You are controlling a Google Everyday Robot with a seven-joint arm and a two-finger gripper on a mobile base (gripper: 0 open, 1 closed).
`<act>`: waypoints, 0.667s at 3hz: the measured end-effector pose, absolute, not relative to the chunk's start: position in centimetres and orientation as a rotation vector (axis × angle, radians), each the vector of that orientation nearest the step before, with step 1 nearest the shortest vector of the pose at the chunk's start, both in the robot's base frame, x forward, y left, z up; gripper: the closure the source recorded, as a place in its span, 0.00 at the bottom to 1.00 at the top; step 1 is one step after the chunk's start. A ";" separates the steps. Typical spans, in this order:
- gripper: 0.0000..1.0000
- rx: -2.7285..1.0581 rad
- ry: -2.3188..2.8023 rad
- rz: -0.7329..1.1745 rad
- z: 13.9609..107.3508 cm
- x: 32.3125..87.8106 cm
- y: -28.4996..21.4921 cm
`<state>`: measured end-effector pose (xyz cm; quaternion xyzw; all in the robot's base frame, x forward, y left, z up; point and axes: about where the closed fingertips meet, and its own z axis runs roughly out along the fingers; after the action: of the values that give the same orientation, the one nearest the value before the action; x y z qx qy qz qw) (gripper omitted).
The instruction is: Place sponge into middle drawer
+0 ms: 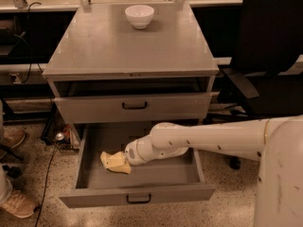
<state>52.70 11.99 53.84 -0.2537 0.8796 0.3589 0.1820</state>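
The middle drawer [137, 198] is pulled wide open at the bottom of the grey cabinet. The pale yellow sponge [113, 161] is inside it, left of centre, low over the drawer floor. My gripper [124, 161] reaches into the drawer from the right on the white arm and is shut on the sponge's right end. I cannot tell whether the sponge touches the drawer floor.
The grey drawer above [135, 106] is slightly out. A white bowl [139, 15] stands on the cabinet top [128, 46]. A black office chair [270, 56] is to the right. A person's shoes [14, 202] and a cable lie on the floor at left.
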 end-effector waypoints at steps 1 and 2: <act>1.00 -0.642 2.473 1.065 51.4 54.0 16.1; 1.00 -0.610 2.463 1.106 49.9 54.5 18.2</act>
<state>54.50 18.17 49.90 -0.2165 0.8743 0.3927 0.1858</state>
